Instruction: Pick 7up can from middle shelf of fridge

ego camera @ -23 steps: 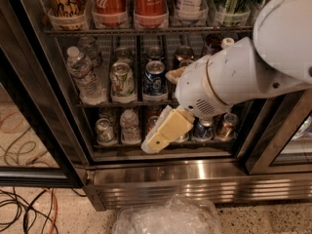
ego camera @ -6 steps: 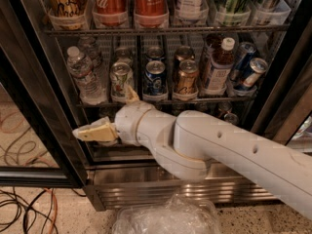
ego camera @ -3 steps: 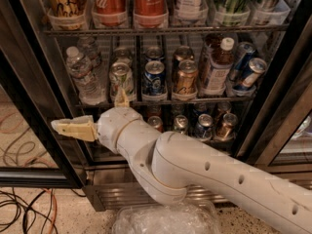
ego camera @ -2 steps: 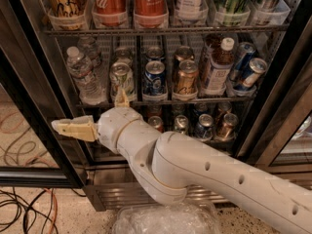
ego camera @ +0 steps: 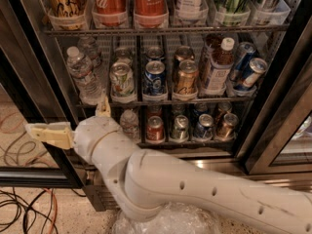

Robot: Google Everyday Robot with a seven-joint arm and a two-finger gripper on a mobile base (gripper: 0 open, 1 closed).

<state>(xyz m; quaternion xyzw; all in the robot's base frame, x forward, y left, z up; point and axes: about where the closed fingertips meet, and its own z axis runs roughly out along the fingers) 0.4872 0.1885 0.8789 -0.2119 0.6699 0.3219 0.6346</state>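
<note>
The 7up can (ego camera: pixel 122 79), whitish-green with a silver top, stands upright in a lane at the left of the middle shelf (ego camera: pixel 146 103) of the fridge (ego camera: pixel 273 130). A blue can (ego camera: pixel 154 77) is to its right and a clear water bottle (ego camera: pixel 84 74) to its left. My gripper (ego camera: pixel 65 114) is below and left of the can, in front of the fridge's left frame. It is open and empty, with one cream finger (ego camera: pixel 48 133) pointing left and the other (ego camera: pixel 102 107) pointing up just under the shelf edge.
A copper can (ego camera: pixel 186 77), a small bottle (ego camera: pixel 217 67) and tilted blue cans (ego camera: pixel 246 67) fill the rest of the middle shelf. Coca-Cola cans (ego camera: pixel 148 4) stand above, short cans (ego camera: pixel 180 128) below. Cables (ego camera: pixel 24 208) lie on the floor at left, crumpled plastic (ego camera: pixel 170 221) at bottom.
The arm swung from the right side of the fridge to the lower left and the gripper moved left. It is still moving left.
</note>
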